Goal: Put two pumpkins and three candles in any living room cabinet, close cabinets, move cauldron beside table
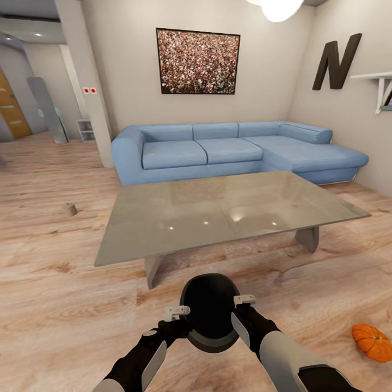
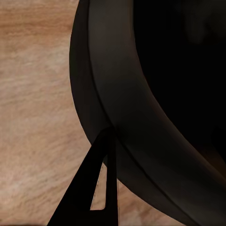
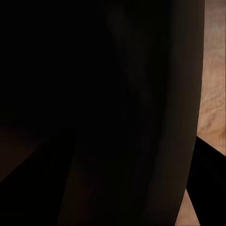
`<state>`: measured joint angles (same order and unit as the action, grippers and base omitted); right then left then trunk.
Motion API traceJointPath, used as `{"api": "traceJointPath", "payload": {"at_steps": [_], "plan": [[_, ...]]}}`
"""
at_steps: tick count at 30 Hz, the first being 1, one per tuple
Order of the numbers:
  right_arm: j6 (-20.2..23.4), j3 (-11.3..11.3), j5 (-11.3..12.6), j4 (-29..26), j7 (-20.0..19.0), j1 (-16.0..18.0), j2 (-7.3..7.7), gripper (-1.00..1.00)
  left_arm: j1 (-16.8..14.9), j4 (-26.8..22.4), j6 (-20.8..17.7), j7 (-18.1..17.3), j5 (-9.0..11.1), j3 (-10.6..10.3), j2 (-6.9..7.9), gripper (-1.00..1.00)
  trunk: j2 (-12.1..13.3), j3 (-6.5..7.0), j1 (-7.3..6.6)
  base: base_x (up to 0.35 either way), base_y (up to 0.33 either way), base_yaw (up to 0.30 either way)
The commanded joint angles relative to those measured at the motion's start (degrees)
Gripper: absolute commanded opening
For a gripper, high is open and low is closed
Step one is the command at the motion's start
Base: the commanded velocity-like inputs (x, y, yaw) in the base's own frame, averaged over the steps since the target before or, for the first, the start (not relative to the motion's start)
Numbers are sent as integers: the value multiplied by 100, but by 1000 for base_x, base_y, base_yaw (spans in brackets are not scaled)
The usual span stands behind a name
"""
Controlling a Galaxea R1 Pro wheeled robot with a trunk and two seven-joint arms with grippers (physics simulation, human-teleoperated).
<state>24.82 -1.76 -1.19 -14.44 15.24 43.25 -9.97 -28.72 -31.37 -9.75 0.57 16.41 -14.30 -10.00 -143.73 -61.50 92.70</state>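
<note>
Cauldron (image 1: 209, 313): one, held off the floor between both arms at 6 o'clock, just short of the table (image 1: 179, 218).
Left gripper (image 1: 175, 314): pinching the rim.
Right gripper (image 1: 243, 302): on the rim; grip hard to tell.
Pumpkin (image 1: 373, 341): one, 4 o'clock, cut off.
Candle (image 1: 69, 209): one, 9 o'clock.
Writing: wall letter "N" (image 1: 336, 61).

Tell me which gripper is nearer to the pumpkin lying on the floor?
Right. The right gripper is at the cauldron on the side facing the pumpkin; the left gripper is at the cauldron's far side, farther away.
</note>
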Motion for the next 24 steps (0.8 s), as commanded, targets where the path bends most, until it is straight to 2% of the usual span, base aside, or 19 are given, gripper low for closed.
{"api": "traceJointPath", "payload": {"at_steps": [1, 11, 24], "plan": [[-119, 9, 93, -147, -109, 4, -2, -100, -2, 8, -27, 66, -41, 67, 0, -100, -3, -5, -2, 0, 0, 66], [-118, 17, 93, -147, -109, 1, -2, -100, -2, 8, -27, 66, -41, 67, 0, -100, -3, -5, -2, 3, 0, 12], [-124, 18, 93, -147, -109, 1, -2, -100, -2, 8, -36, 66, -41, 72, 0, -100, -3, -5, -2, 100, 0, 0]]}}
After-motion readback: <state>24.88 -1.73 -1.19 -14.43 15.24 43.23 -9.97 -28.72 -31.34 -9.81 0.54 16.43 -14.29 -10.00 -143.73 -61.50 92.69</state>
